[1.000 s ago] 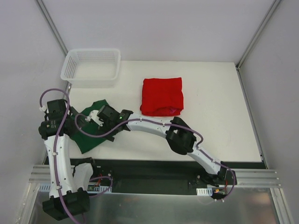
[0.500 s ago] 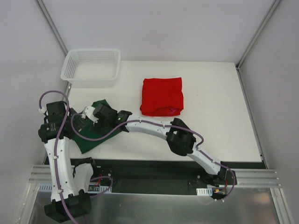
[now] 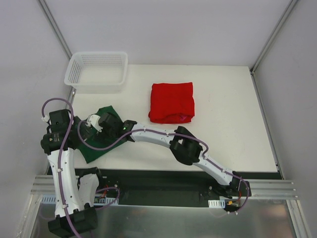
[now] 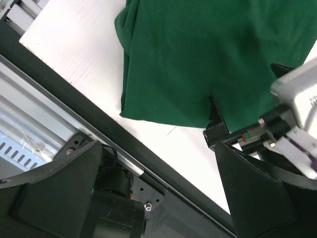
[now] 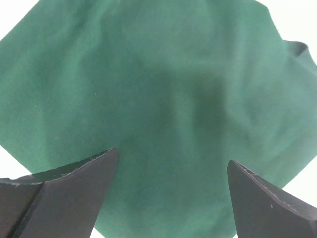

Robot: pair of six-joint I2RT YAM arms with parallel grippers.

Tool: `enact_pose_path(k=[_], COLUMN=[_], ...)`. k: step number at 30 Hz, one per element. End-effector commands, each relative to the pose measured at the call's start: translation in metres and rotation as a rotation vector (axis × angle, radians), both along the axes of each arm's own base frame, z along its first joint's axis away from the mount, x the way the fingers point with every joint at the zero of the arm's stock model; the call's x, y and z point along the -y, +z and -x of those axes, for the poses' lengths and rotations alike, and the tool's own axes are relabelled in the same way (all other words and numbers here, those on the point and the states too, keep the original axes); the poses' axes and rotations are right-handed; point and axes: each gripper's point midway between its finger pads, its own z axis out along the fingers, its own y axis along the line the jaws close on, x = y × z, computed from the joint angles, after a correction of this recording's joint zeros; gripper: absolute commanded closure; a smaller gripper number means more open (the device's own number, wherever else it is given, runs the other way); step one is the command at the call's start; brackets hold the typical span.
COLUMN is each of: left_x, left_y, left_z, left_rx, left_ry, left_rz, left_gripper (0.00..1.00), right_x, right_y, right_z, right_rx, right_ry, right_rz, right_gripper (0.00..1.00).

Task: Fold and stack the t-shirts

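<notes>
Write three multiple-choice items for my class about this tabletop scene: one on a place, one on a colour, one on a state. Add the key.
1. Where on the table is the white basket?
A. Near right corner
B. Far left corner
C. Centre

2. What colour is the t-shirt under the right end effector?
A. Red
B. Blue
C. Green

3. In what state is the red t-shirt?
A. Folded into a compact rectangle
B. Spread flat with its sleeves out
C. Crumpled into a ball

Key:
1 B: the top view shows the basket at the table's far left corner.
2 C: the green t-shirt fills the right wrist view.
3 A: it lies as a neat block with fairly straight edges.
</notes>
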Motion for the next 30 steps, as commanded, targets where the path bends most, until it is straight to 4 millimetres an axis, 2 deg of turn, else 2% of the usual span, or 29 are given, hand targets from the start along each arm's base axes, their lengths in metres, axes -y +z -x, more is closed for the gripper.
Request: enact_pose_path(k=[1,5,9,16,20,21,24,30], left_x=[0.008,0.01,0.011,0.011,0.012,0.012,0.013,0.014], left_y=[0.002,0.002,0.004,0.007,0.008,0.007,0.009,0.01], left_z=[-0.003,-0.004,-0.005,-0.009,-0.011,-0.011,-0.013,-0.016], left_rx=[0.031,0.035,0.044,0.061,0.068,0.069,0.075,0.085], left_ry=[-0.042,-0.047,-0.052,-0.056,-0.063,-0.065,-0.071,-0.08], left_rz=[0.028,0.036,0.039,0.041,0.043,0.046,0.05,0.055], left_gripper=[0.01,0.01,0.01,0.01,0.0,0.01,0.01,0.01], right_x=[0.001,0.017,0.046,0.1,0.138,0.143,0.166,0.196], right_y=[-0.018,-0.037,-0.057,-0.067,-0.071,-0.063,-0.059,-0.048], right_z=[0.014,0.018,0.026,0.046,0.056,0.058,0.055,0.05], right_rx=[-0.061,-0.12,-0.18,-0.317,-0.357,-0.363,-0.351,-0.389], right_ry=[0.031,0.021,-0.004,-0.076,-0.147,-0.157,-0.244,-0.391], right_rz=[0.031,0.089,0.178,0.266,0.329,0.331,0.369,0.37], right_gripper=[0.04,0.04,0.04,0.04,0.04,0.04,0.04,0.04])
